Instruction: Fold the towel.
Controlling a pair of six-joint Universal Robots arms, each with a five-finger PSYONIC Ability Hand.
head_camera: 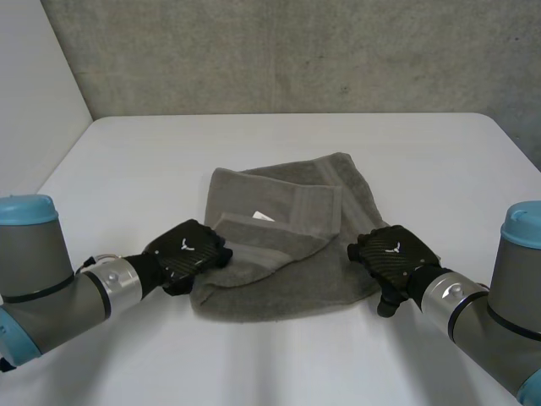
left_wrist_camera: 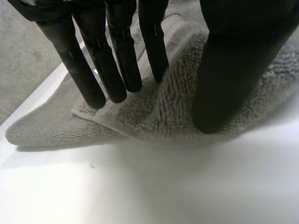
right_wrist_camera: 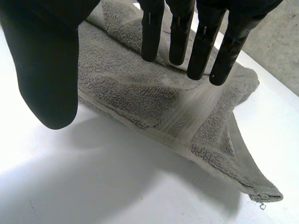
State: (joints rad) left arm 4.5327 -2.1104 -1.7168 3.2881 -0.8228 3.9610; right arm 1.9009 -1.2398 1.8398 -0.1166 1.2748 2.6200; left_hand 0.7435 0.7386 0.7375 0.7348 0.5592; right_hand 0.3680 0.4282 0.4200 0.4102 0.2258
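Observation:
A grey towel (head_camera: 287,245) lies bunched and partly folded over itself in the middle of the white table (head_camera: 152,161), with a small white label (head_camera: 263,216) showing on top. My left hand (head_camera: 188,252) is at the towel's near left edge. In the left wrist view its fingers (left_wrist_camera: 125,51) are straight over the towel (left_wrist_camera: 177,112), and the thumb stands apart at the towel's edge. My right hand (head_camera: 390,254) is at the near right edge. Its fingers (right_wrist_camera: 203,46) hang straight above the towel (right_wrist_camera: 140,93), with the thumb held wide and nothing held.
A grey wall (head_camera: 296,51) stands behind the table's far edge and a white wall (head_camera: 34,85) rises at the left. Bare tabletop lies in front of the towel between both arms.

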